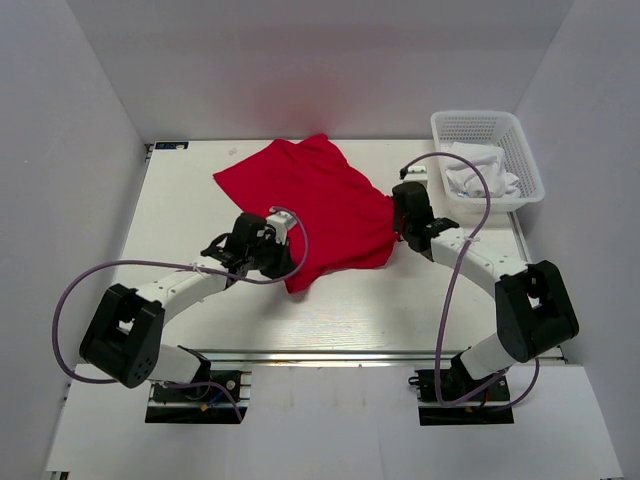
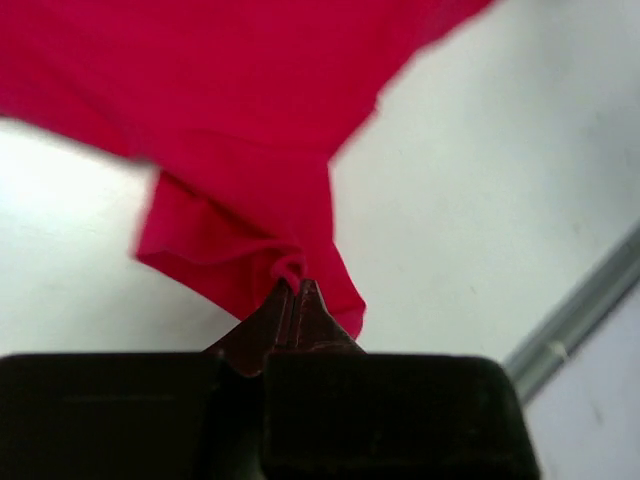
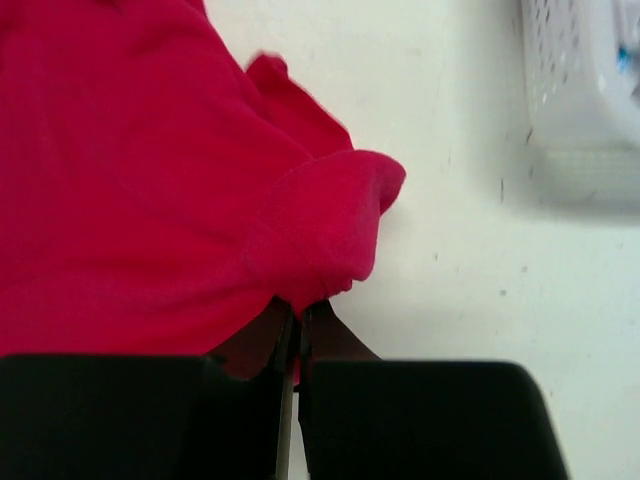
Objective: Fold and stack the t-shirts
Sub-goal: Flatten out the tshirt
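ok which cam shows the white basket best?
Top external: the whole white basket shows there, rim and mesh walls, with white cloth inside. Right wrist catches only a blurred corner of it at its upper right edge. Left wrist doesn't show it at all.

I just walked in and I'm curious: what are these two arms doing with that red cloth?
Two robot arms are handling a red t-shirt that lies rumpled on the white table. The left gripper is pinched shut on its near edge, and the right gripper is shut on a bunched bit at its right side. The shirt isn't folded yet. A white basket at the far right holds white clothing.
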